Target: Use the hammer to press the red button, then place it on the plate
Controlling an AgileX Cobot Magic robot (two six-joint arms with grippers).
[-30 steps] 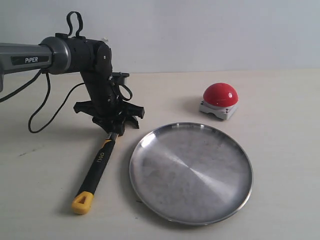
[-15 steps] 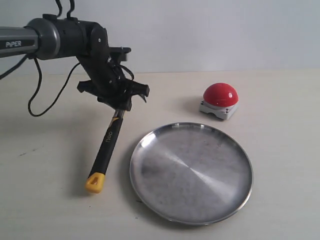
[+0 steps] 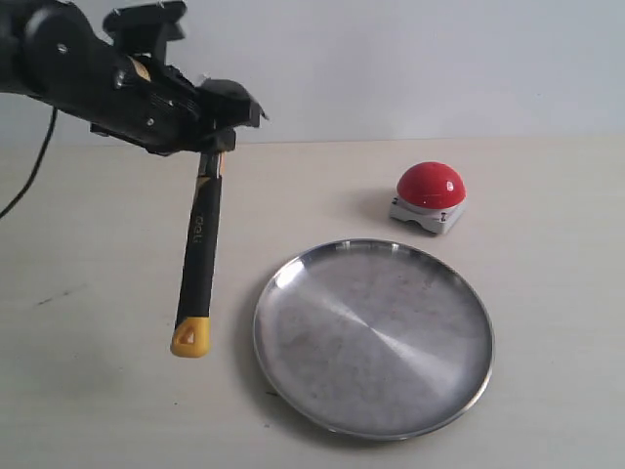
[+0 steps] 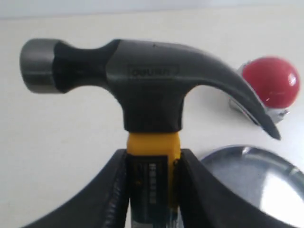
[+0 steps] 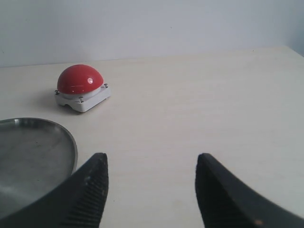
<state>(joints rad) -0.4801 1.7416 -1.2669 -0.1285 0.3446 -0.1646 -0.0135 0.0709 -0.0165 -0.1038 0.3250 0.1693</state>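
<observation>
While the left end effector (image 4: 152, 161) grips its neck, the hammer (image 3: 200, 244) hangs handle-down.

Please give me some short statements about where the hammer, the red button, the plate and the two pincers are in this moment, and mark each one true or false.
1. The left pincer grips the claw hammer just below its head. True.
2. The hammer lies on the silver plate. False: it hangs from the left pincer, handle downward, to the left of the plate.
3. The right pincer is open and holds nothing. True.
4. The hammer's head is pressing the red button. False: the two are well apart, and nothing touches the button.
5. The red button sits inside the plate. False: it stands on the table, outside the plate's rim.
</observation>
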